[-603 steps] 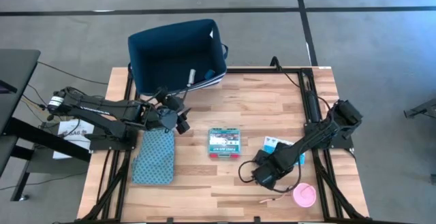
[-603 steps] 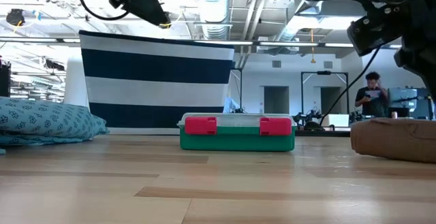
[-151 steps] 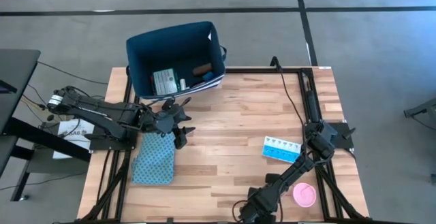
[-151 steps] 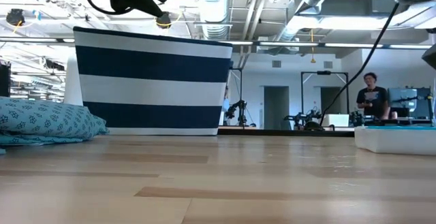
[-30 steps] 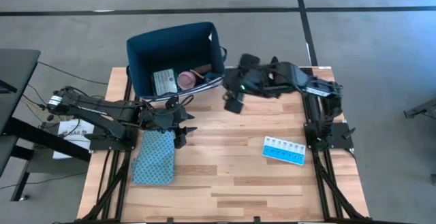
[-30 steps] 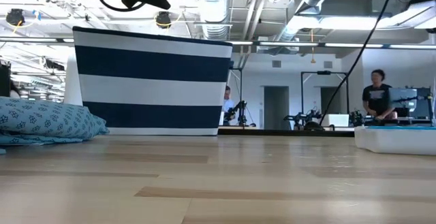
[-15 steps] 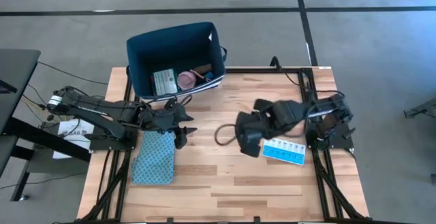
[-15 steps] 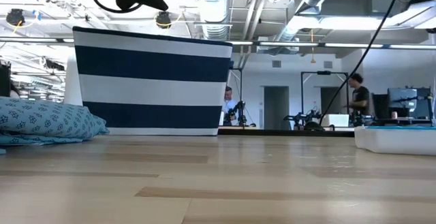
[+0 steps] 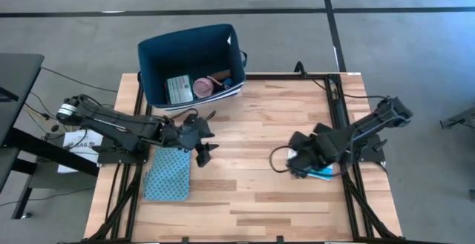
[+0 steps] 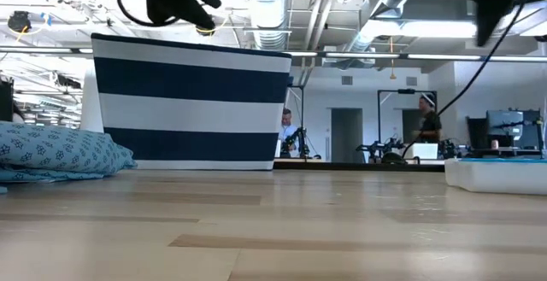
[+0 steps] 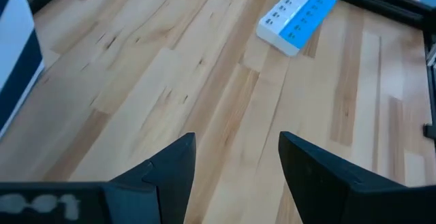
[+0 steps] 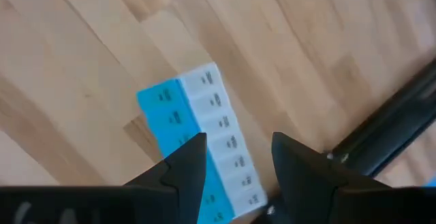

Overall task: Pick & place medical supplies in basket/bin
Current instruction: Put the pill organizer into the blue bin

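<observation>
Your target is the light blue pill organiser strip (image 12: 204, 142): a long flat bar, bright blue along one side and white along the other, with a row of small lidded cells carrying dark lettering. In the high view it lies at the right of the frame, mostly hidden under the right hand (image 9: 303, 160), with only a blue corner (image 9: 324, 173) peeking out near the dark frame rail at the desk's (image 9: 252, 199) right edge. The right wrist view shows that hand's two fingers spread apart and empty, hovering directly above the strip.

The dark navy bin (image 9: 152, 88) sits at the upper left of the high view, overhanging the desk's far edge; inside you can see a green-white flat box (image 9: 178, 90), a pink disc (image 9: 202, 88) and a brown block (image 9: 220, 76).

The left hand (image 9: 202, 144) waits left of centre, fingers wide and holding nothing, just above the blue patterned pouch (image 9: 168, 171).

Between the two hands you have a broad stretch of bare wood across the centre and lower middle of the frame. The strip itself is close to the right rail.
</observation>
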